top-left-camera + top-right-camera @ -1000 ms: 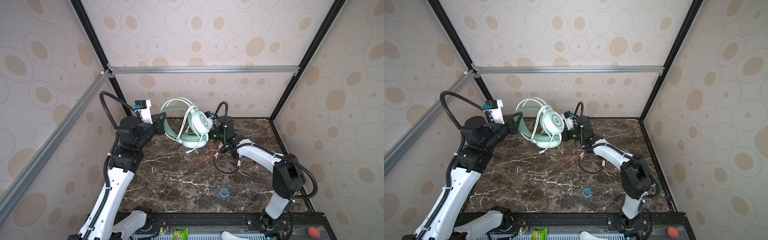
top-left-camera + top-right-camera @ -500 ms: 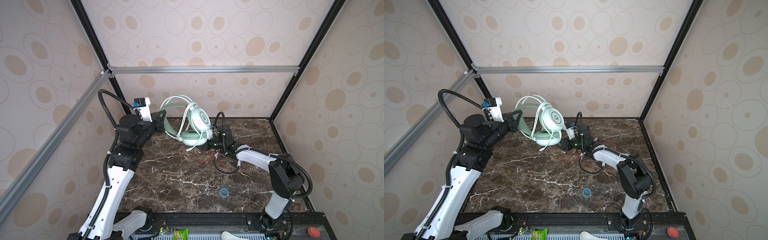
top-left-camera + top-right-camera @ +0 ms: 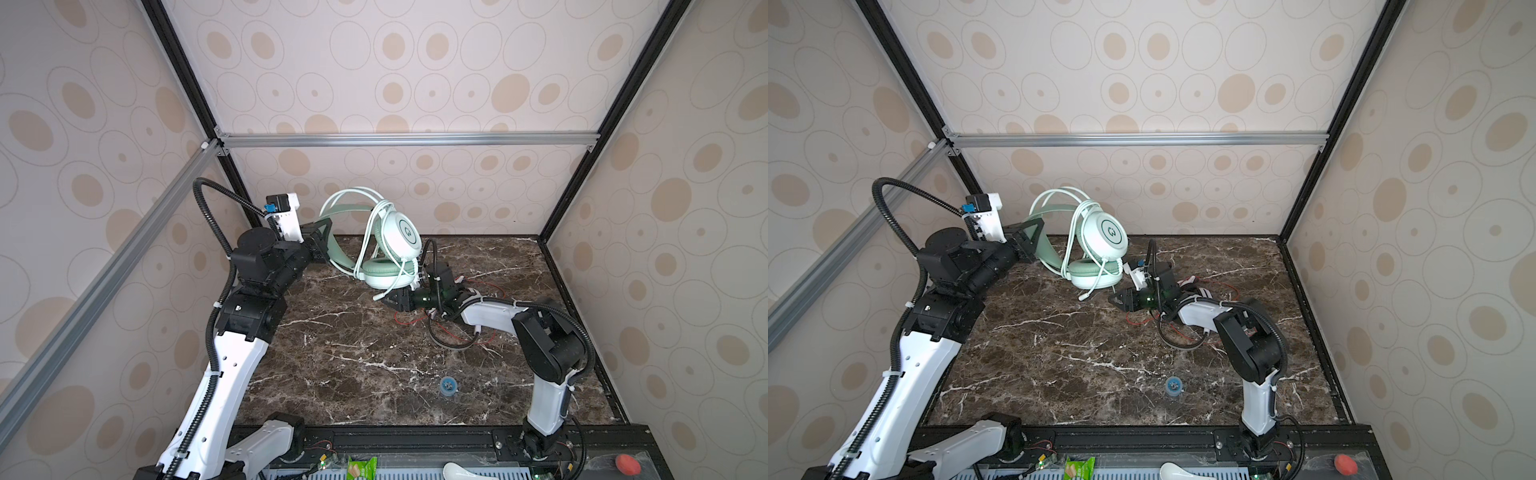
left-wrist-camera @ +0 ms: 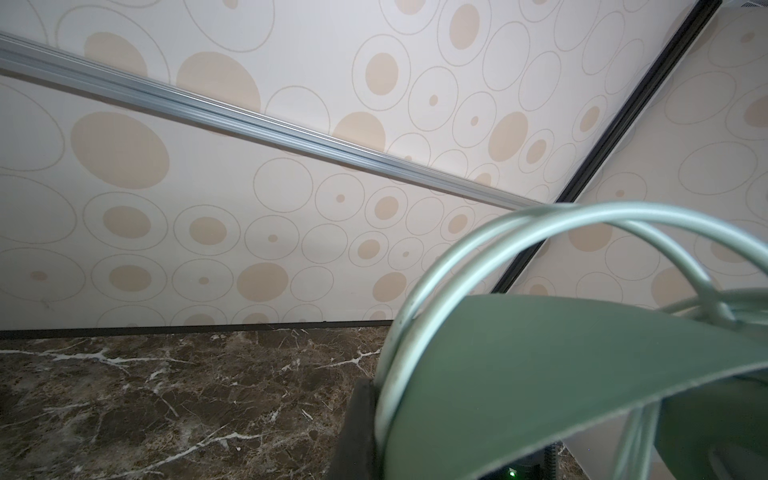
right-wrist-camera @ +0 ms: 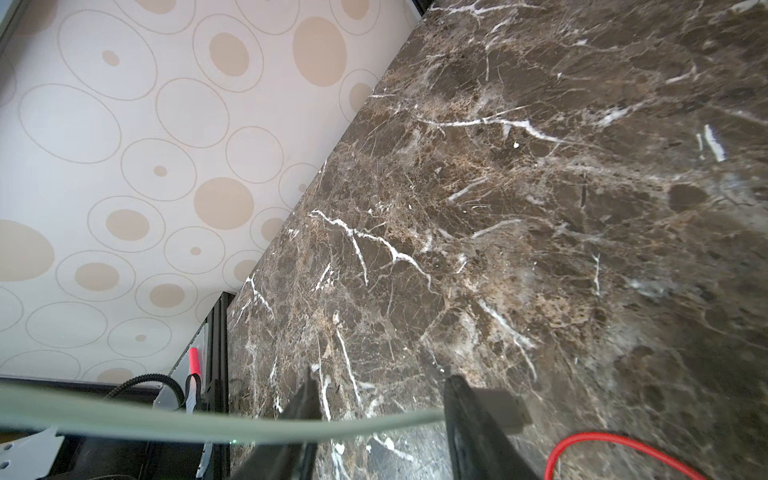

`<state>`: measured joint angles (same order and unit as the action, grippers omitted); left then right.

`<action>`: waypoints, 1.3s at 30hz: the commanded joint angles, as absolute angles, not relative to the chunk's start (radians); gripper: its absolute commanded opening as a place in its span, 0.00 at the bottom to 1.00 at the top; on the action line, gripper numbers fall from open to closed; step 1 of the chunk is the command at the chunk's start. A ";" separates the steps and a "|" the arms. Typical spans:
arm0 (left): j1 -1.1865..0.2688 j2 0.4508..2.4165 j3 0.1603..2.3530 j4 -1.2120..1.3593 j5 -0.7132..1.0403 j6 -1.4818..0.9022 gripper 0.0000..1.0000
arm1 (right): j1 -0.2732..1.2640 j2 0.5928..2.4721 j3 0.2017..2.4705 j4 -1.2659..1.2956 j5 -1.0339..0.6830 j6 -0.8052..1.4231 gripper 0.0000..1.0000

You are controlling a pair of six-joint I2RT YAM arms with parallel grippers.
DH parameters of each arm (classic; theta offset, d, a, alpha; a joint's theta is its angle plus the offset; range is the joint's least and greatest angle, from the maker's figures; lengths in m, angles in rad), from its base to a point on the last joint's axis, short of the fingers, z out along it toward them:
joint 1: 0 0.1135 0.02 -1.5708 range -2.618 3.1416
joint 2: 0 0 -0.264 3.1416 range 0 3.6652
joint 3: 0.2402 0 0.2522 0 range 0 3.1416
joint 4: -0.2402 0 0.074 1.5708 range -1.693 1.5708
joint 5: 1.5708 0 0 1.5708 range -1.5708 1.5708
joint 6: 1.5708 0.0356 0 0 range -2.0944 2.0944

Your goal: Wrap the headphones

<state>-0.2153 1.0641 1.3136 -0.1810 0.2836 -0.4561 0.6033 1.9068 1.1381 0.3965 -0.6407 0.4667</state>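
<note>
The mint green headphones (image 3: 401,237) (image 3: 1104,235) hang above the back of the marble table, cord looped over band and cups. My left gripper (image 3: 322,239) (image 3: 1027,237) is shut on their headband (image 4: 540,374). The mint frame (image 4: 498,232) arches over the band. My right gripper (image 3: 388,299) (image 3: 1115,299) sits low below the lower ear cup, open. The mint cord (image 5: 208,424) crosses the gap between its fingers (image 5: 305,399). The cord's loose end (image 3: 376,297) dangles at the fingertips. The other headphones lie mostly hidden under the right arm; their red cord (image 3: 478,286) (image 5: 582,440) shows.
A black cable loop (image 3: 449,345) and red cord strands lie on the table by the right forearm. A small blue round piece (image 3: 448,385) (image 3: 1174,385) sits near the front. A red button (image 3: 626,463) and a green packet (image 3: 361,467) are on the front ledge.
My right gripper has dropped from beside the ear cup to low over the table, further left, under the hanging headphones. The left gripper has raised the headphones slightly.
</note>
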 commanded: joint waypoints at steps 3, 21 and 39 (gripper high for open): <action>-0.219 1.046 1.373 -0.077 0.294 -0.522 0.00 | 0.617 1.943 1.188 0.419 -0.647 0.464 0.51; -0.219 1.045 1.376 -0.064 0.313 -0.563 0.00 | 0.626 1.961 1.222 0.351 -0.576 0.384 0.63; -0.219 1.037 1.373 -0.049 0.323 -0.606 0.00 | 0.630 2.029 1.317 0.290 -0.509 0.331 0.52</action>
<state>-0.2153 1.0641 1.3136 -0.1505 0.3096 -0.5369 0.6228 2.0090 1.2919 0.3042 -0.5175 0.3454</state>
